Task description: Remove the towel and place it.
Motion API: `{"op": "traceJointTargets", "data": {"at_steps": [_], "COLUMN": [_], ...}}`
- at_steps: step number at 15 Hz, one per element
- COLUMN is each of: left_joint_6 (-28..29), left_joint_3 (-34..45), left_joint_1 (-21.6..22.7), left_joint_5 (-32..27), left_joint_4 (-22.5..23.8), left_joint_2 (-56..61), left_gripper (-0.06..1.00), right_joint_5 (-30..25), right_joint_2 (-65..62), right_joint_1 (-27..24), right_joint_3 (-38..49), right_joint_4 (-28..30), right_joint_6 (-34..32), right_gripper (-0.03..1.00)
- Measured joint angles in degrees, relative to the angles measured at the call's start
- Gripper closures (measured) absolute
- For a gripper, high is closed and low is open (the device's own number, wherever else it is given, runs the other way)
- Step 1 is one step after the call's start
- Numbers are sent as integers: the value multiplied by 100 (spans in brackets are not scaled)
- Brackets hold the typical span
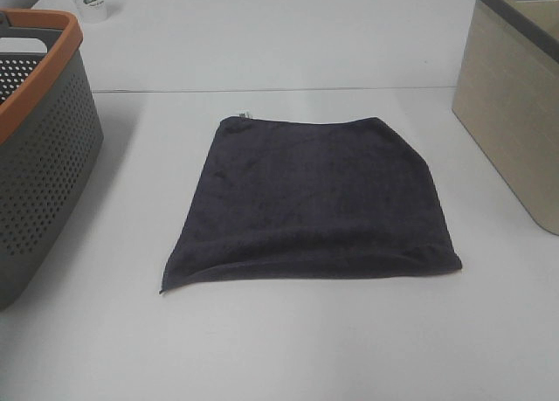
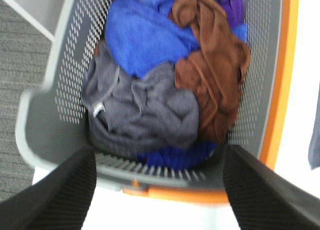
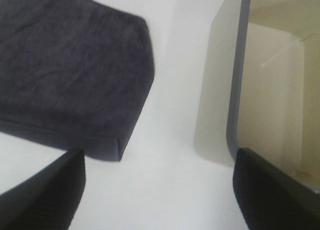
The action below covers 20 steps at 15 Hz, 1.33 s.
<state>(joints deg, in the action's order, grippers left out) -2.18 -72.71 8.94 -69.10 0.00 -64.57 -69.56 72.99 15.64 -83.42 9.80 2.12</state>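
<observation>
Towel (image 1: 314,200) of dark charcoal plush lies flat on the white table (image 1: 262,349), folded to a rough square, midway between a grey basket with an orange rim (image 1: 39,148) and a beige bin (image 1: 515,113). Neither arm shows in the overhead view. The right gripper (image 3: 160,190) hangs with its fingers spread and empty above the bare strip between the towel and the bin, the towel's near corner just beside one finger, so the cloth lies toward the table's middle from it. The left gripper (image 2: 157,195), likewise spread and empty, hovers over the grey basket, which is heaped with blue, brown and grey cloths; only a sliver of the towel shows at that view's edge. The right arm looks the nearer, and a short move inward should bring it over the towel's edge.
</observation>
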Motion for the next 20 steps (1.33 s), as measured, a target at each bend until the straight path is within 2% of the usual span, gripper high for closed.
{"op": "traceJointTargets", "data": {"at_steps": [2, 4, 7, 10, 14, 17, 20], "left_joint_6": [0, 0, 46, 40, -74, 0, -6], "left_joint_3": [957, 1845, 2916, 3157, 3163, 3163, 3249], "left_joint_1": [0, 0, 0, 0, 0, 0, -46], "left_joint_5": [212, 327, 338, 264, -52, -63, -63], "left_joint_4": [0, -40, -407, -688, -676, -630, -968], "left_joint_2": [1100, 2429, 4418, 5638, 6360, 6480, 6492], "left_gripper": [22, 9, 5, 5, 6, 8, 9], "right_joint_5": [0, 201, 401, 688, 773, 871, 882], "right_joint_2": [-825, -1776, -3443, -4710, -5901, -6572, -6933], "right_joint_1": [0, 0, 0, 0, 0, 0, 0], "right_joint_3": [1106, 2200, 3667, 4515, 5283, 5466, 5466], "right_joint_4": [-63, -235, -407, -625, -877, -980, -980], "right_joint_6": [-6, -6, -6, 275, 476, 573, 579], "right_gripper": [18, 14, 12, 12, 12, 12, 12]}}
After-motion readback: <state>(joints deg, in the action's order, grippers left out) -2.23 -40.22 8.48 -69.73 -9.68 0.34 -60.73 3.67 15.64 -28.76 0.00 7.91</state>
